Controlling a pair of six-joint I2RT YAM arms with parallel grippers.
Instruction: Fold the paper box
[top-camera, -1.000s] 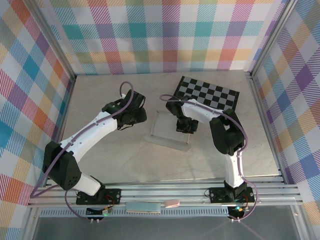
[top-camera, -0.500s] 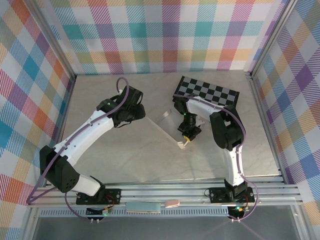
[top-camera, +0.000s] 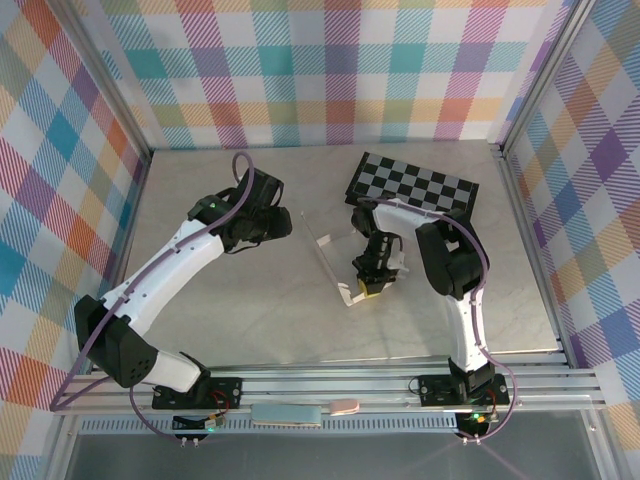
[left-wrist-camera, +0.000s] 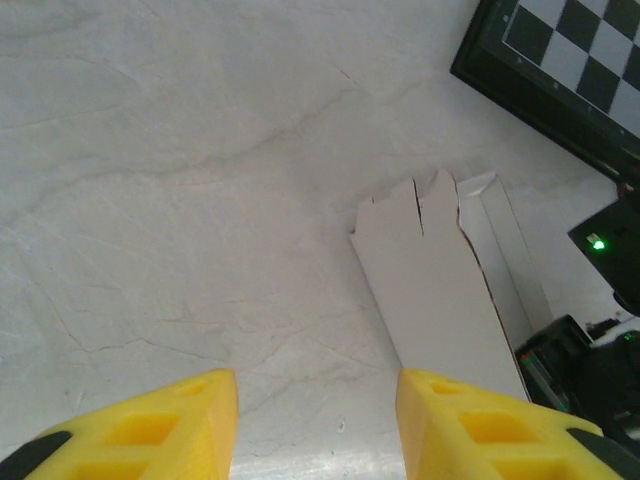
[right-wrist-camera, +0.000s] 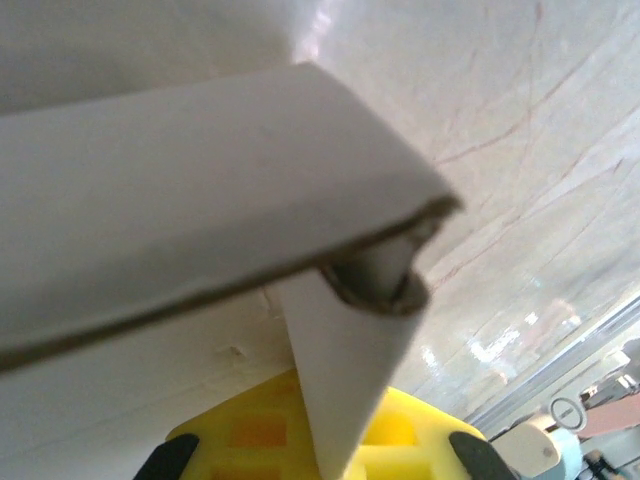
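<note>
The paper box (top-camera: 328, 262) is a white cardboard tray, lying flat in the middle of the table in the top view. My right gripper (top-camera: 369, 286) is at the box's near end. In the right wrist view the right gripper (right-wrist-camera: 330, 450) is shut on a flap (right-wrist-camera: 345, 390) of the box, whose white panel (right-wrist-camera: 180, 200) is close to the lens. My left gripper (top-camera: 279, 222) is just left of the box's far end, apart from it. In the left wrist view the left gripper (left-wrist-camera: 315, 430) is open over bare table, and the box (left-wrist-camera: 430, 290) lies ahead to the right with notched flaps.
A black-and-grey checkerboard (top-camera: 415, 185) lies at the back right, its corner (left-wrist-camera: 560, 70) close behind the box. Plaid walls and metal posts (top-camera: 525, 120) ring the table. An aluminium rail (top-camera: 330, 385) runs along the near edge by the arm bases.
The right gripper has moved toward the near edge holding the box, which has swung clockwise while still lying flat. The left arm has risen slightly.
</note>
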